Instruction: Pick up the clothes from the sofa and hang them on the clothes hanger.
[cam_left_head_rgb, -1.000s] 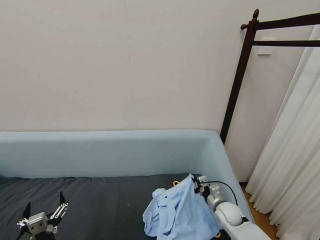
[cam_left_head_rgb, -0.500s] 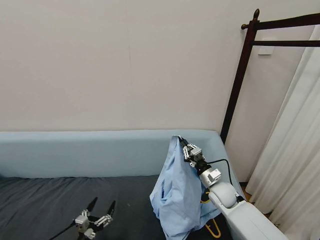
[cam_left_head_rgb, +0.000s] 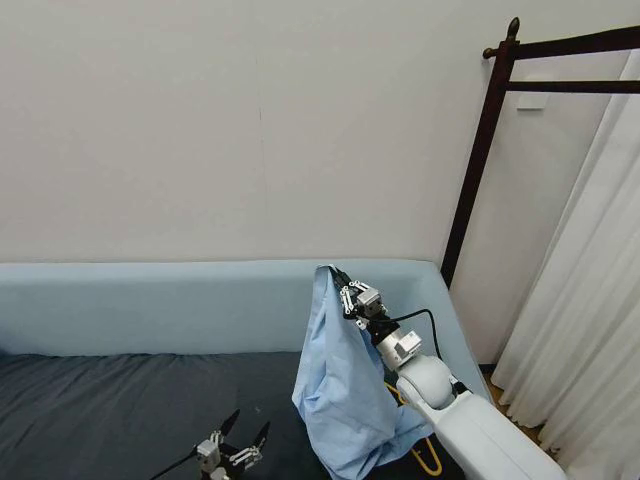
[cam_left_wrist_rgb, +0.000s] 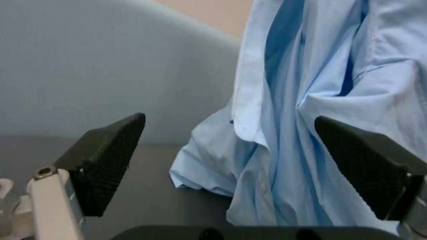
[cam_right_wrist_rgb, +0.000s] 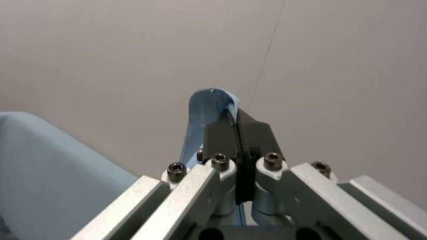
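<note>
A light blue shirt (cam_left_head_rgb: 345, 395) hangs in the air over the right end of the sofa (cam_left_head_rgb: 200, 305), pinched at its top by my right gripper (cam_left_head_rgb: 337, 281), which is shut on the fabric (cam_right_wrist_rgb: 207, 107). The shirt's lower folds drape down toward the dark seat cushion (cam_left_head_rgb: 120, 410). A yellow hanger (cam_left_head_rgb: 425, 462) shows just under the shirt's hem. My left gripper (cam_left_head_rgb: 232, 448) is open low over the cushion, left of the shirt; its two dark fingers (cam_left_wrist_rgb: 107, 155) frame the hanging shirt (cam_left_wrist_rgb: 313, 115). The dark wooden clothes rack (cam_left_head_rgb: 480, 140) stands at the right.
The sofa's pale blue backrest (cam_left_head_rgb: 150, 300) runs along a plain wall. White curtains (cam_left_head_rgb: 590, 300) hang at the far right beside the rack. The sofa's right armrest (cam_left_head_rgb: 445, 320) lies between the shirt and the rack's post.
My right gripper has lifted the shirt off the cushion and carried it up and slightly left. My left gripper has slid rightward along the seat toward the shirt.
</note>
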